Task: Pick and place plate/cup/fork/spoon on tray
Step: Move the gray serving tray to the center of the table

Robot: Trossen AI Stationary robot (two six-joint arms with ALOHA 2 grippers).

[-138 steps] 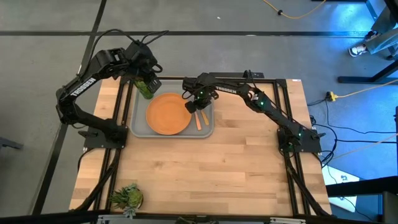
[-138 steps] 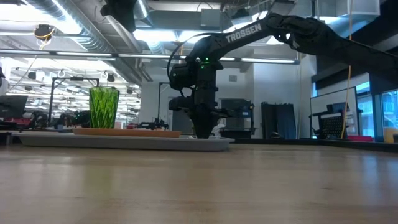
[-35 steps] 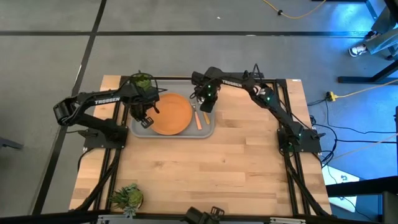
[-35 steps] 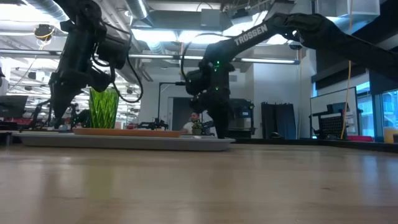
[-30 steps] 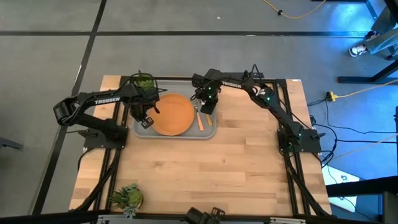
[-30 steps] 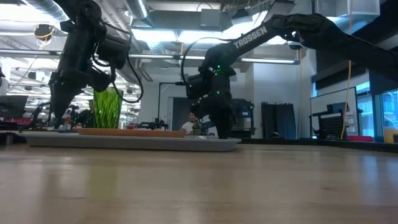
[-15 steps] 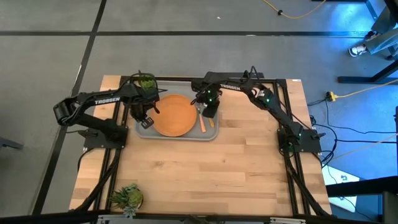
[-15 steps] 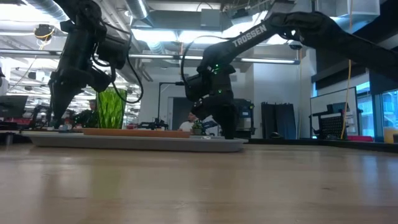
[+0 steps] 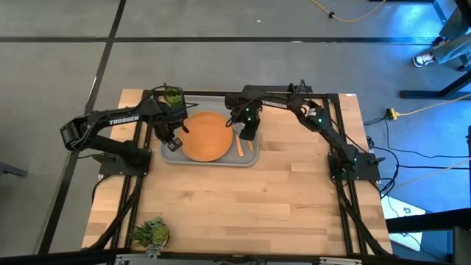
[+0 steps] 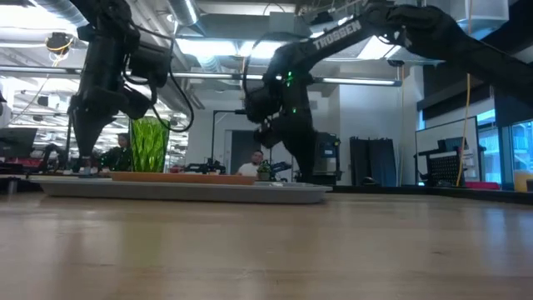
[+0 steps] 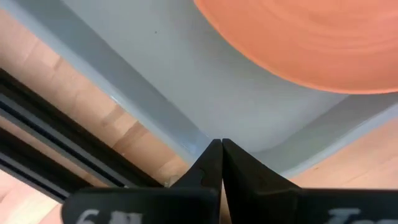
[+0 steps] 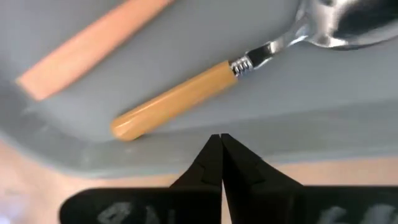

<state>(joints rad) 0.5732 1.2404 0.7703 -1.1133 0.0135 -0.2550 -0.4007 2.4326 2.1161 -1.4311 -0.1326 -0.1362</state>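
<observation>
While the grey tray [image 9: 208, 158] sits at the far end of the worktop [image 9: 243, 206], it carries the orange plate [image 9: 206, 136] at its middle, the green cup [image 9: 170, 96] at its far left corner, and the spoon [image 12: 205, 87] and fork [image 9: 238, 145] along its right side. The left claw [image 11: 221, 144], pinched shut and empty, hangs over the tray's near left corner. The right claw [image 12: 219, 138], likewise shut on nothing, hovers over the right rim beside the spoon.
</observation>
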